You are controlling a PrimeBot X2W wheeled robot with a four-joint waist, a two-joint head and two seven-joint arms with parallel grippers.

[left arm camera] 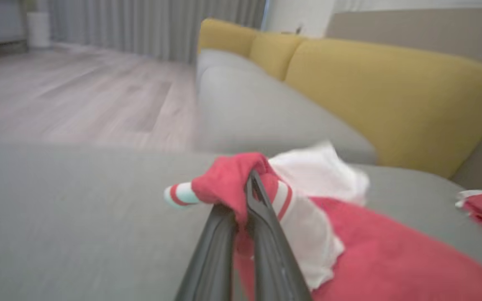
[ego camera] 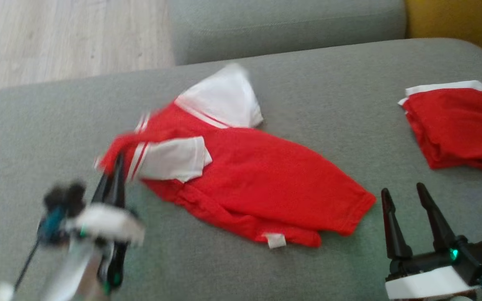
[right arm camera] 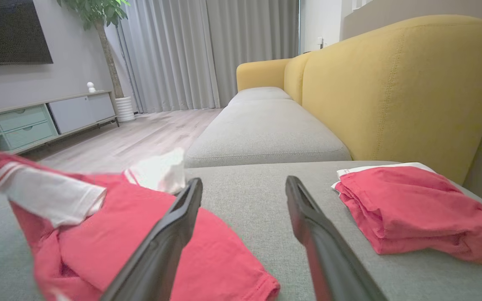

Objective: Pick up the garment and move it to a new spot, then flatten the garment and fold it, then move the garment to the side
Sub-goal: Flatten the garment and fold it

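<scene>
Where the left hand (ego camera: 116, 162) grips it, the garment (ego camera: 257, 175) spreads rightward.

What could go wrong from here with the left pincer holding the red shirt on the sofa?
1. The left pincer is shut on just a small bunch of the red shirt, so the cloth may slip out.
2. One white sleeve lies folded over the body; pulling may crumple it more.
3. The right pincer stands open beside the hem, not holding it, so the whole shirt may slide.
</scene>
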